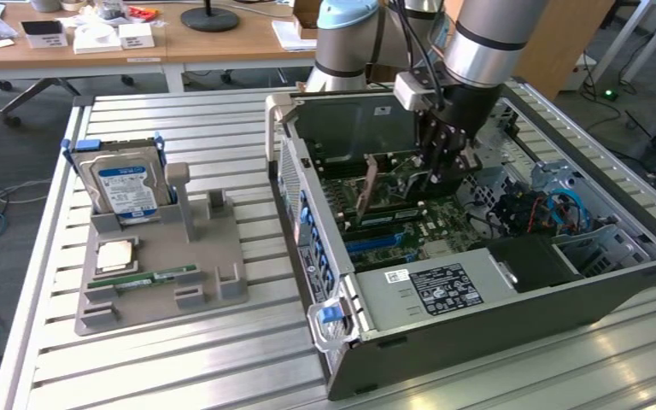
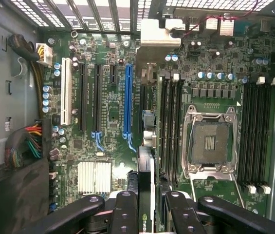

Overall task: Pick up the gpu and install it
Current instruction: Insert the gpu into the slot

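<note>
**Fig.** Claw (image 1: 440,171) inside the open case (image 1: 511,329), closed narrowly on the gpu (image 2: 146,183), which stands on edge over the motherboard (image 2: 103,112). The long axis runs parallel to the blue slot (image 2: 127,97), with the pale bracket (image 2: 159,34) toward the vented wall. The card is probably light, stiff and fragile, best gripped by the bare board edges.
</note>
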